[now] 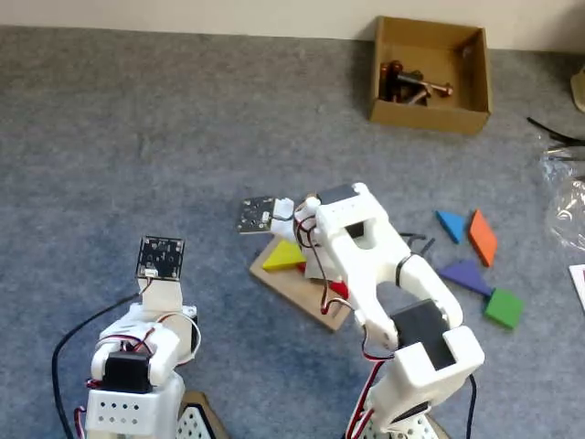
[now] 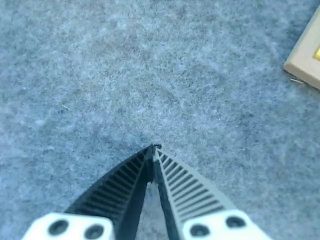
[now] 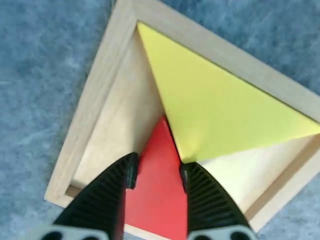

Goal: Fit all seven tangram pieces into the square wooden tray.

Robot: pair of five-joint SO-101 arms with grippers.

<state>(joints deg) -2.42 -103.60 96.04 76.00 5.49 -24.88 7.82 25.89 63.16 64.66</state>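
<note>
The square wooden tray holds a large yellow triangle along one side. My right gripper is shut on a red triangle whose tip lies in the tray against the yellow one. In the high view the right arm covers much of the tray. Blue triangle, orange parallelogram, purple triangle and green square lie loose on the carpet to the right. My left gripper is shut and empty over bare carpet, left of the tray's corner.
A cardboard box with small metal parts stands at the back right. Clear plastic wrap and black cables lie at the right edge. Grey carpet stretches open to the left and back of the tray.
</note>
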